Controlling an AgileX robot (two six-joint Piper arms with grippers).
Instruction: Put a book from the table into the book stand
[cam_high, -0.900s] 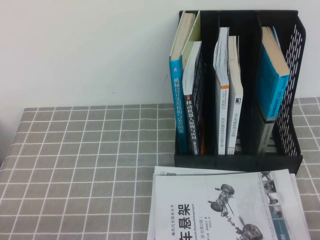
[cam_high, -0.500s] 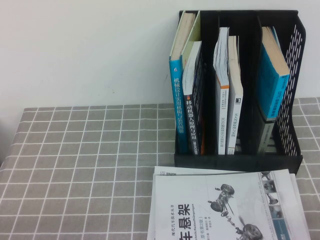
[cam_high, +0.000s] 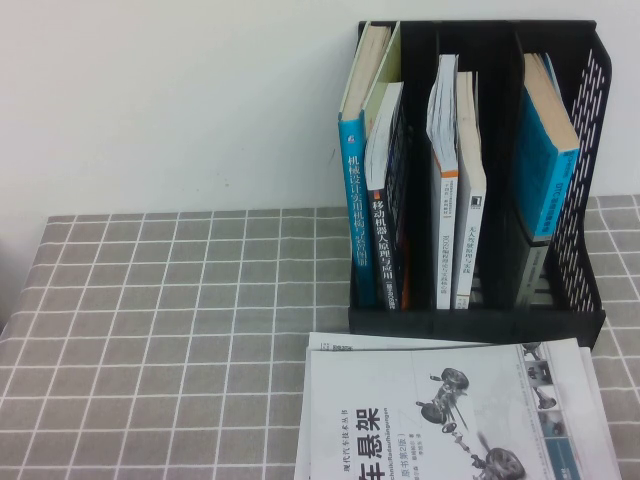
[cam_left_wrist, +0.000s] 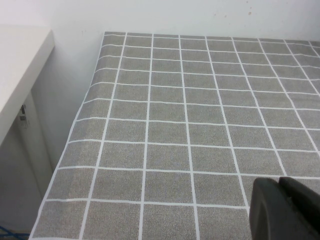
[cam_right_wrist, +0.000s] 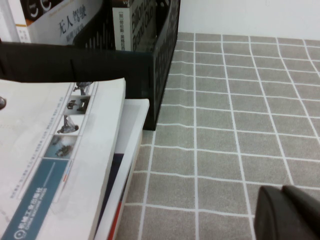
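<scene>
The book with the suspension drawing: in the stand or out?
Out: the book lies flat on the table, before the book stand.

The book stand stands upright at the back right of the desk, against the white wall. Its left compartment holds a blue-spined book and a black-spined one, the middle two white-spined volumes, the right what looks like a teal-covered book. The book lies flat just in front of it, atop another book. Neither gripper shows here.

Matte black, rounded left tool and right tool, both plain, unmarked plastic.
</scene>
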